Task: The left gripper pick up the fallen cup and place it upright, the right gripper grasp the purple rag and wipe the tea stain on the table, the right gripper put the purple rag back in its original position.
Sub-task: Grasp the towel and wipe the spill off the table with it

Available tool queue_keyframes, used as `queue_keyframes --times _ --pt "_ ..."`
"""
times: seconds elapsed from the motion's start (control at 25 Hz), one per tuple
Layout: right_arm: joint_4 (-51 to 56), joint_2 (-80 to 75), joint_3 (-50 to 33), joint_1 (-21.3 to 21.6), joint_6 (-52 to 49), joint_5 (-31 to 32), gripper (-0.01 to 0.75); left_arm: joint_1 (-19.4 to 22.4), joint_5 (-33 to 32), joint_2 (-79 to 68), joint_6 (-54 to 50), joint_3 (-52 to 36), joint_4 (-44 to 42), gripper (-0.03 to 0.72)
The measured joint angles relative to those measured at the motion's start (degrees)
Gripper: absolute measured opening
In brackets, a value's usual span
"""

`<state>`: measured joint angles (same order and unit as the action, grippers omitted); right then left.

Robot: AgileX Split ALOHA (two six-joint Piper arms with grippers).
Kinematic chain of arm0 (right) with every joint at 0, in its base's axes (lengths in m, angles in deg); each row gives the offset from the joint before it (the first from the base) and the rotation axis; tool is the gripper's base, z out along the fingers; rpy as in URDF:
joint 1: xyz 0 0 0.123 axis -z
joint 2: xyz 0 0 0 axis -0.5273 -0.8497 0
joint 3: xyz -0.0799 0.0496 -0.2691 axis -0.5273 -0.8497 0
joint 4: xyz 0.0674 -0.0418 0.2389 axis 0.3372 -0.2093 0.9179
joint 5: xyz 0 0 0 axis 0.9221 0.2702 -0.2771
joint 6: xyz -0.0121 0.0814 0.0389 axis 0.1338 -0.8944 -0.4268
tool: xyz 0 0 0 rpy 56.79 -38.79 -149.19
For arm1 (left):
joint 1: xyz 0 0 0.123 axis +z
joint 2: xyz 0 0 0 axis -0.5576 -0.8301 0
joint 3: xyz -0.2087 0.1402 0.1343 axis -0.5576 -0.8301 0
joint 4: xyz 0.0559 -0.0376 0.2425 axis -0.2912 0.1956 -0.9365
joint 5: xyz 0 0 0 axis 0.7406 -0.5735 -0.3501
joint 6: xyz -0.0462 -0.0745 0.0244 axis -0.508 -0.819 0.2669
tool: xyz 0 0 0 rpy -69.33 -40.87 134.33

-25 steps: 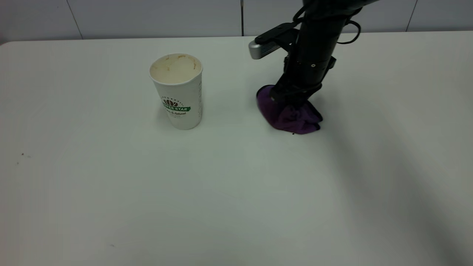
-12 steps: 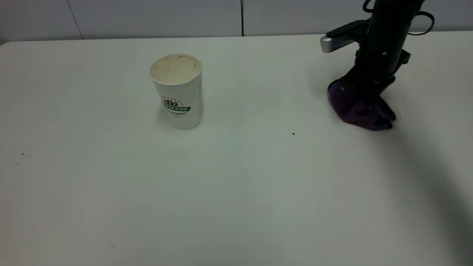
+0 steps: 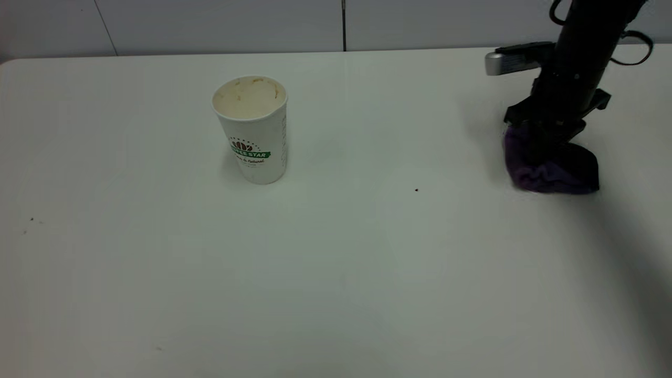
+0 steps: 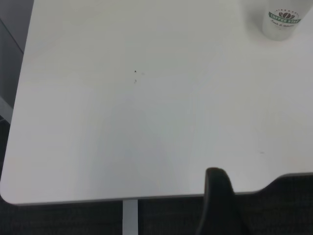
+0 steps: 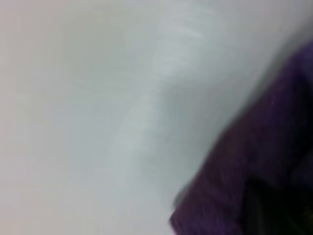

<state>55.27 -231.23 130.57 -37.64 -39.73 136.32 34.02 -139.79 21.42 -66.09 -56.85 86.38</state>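
Observation:
The white paper cup [image 3: 251, 128] with the green logo stands upright on the white table [image 3: 336, 273], left of centre; its lower part also shows in the left wrist view [image 4: 282, 18]. My right gripper [image 3: 543, 140] is at the far right, pointing down and shut on the purple rag [image 3: 551, 176], which rests bunched on the table. The rag fills a corner of the right wrist view [image 5: 254, 166]. No tea stain shows. My left gripper is out of the exterior view; a dark part of it [image 4: 217, 196] shows over the table's near edge, far from the cup.
A tiny black speck [image 3: 416, 190] lies between the cup and the rag. A few faint specks [image 3: 31, 219] lie near the table's left side. A pale panelled wall [image 3: 210, 23] runs behind the table's far edge.
My right gripper has slid the purple rag from the middle of the table to the far right, away from the black speck. The cup has not moved.

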Motion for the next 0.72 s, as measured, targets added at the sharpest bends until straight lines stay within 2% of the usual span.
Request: queue_keyframes --times 0.2,0.36,0.48,0.56,0.72 --pt "2.5 1.9 0.0 -0.8 1.2 0.6 0.127 0.0 0.0 0.0 0.0 0.0 0.0 0.497" --pt "1.6 4.7 0.0 -0.8 1.3 2.0 0.304 0.0 0.0 0.0 0.0 0.0 0.0 0.497" --pt "2.4 8.1 0.0 -0.8 0.9 5.4 0.449 0.0 0.0 0.0 0.0 0.0 0.0 0.497" --pt "3.0 10.5 0.0 -0.8 0.2 8.5 0.519 0.0 0.0 0.0 0.0 0.0 0.0 0.497" --pt "3.1 16.4 -0.1 -0.8 -2.8 13.2 0.548 0.0 0.0 0.0 0.0 0.0 0.0 0.497"
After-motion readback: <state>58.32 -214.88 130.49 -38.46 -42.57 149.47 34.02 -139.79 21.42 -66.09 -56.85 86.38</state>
